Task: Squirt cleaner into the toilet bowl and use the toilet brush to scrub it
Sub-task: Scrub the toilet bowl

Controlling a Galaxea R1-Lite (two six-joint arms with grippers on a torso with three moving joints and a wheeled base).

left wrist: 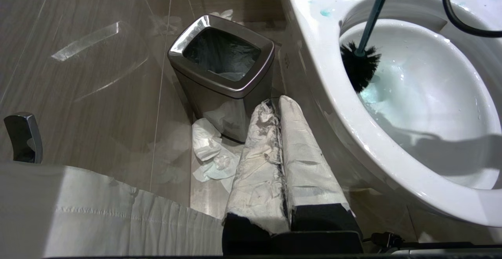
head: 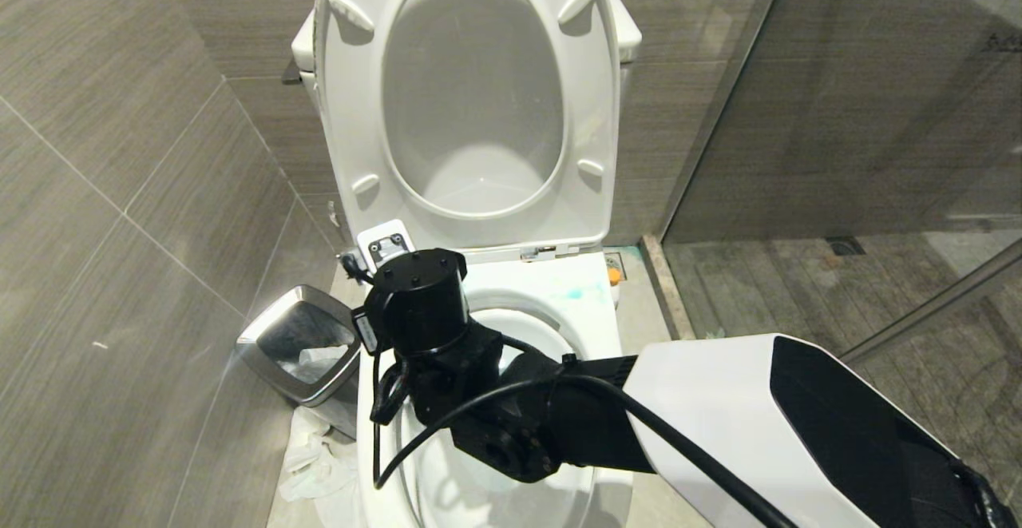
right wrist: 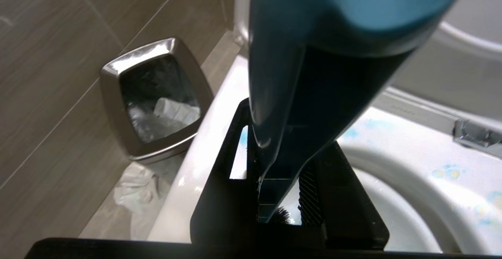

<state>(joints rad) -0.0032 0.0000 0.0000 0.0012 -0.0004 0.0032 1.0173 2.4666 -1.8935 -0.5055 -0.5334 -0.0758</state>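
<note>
Nearest the head camera, the white-shelled right arm is seen reaching across the toilet bowl (head: 595,316) from the right, its black wrist over the bowl's left half. In the right wrist view, the right gripper (right wrist: 278,196) is clamped on the teal-blue handle of the toilet brush (right wrist: 290,106), the jaws closed against the handle's flattened upper part. In the left wrist view, the brush handle is seen slanting down into the bowl, with the black bristle head (left wrist: 359,67) pressed to the inner wall on the side toward the waste bin. Turquoise cleaner (left wrist: 370,94) is seen tinting the ceramic just below the bristles, and pale blue smears are spread on the flat rim.

The left gripper (left wrist: 280,106), wrapped in crumpled white covering, is parked low beside the bowl, its jaws together, holding nothing. Just beyond it, a chrome-rimmed waste bin (left wrist: 221,78) stands on the floor, with crumpled tissue (left wrist: 210,153) at its base.

Farther back, the white seat (head: 471,105) is raised upright. No writing can be read anywhere.
</note>
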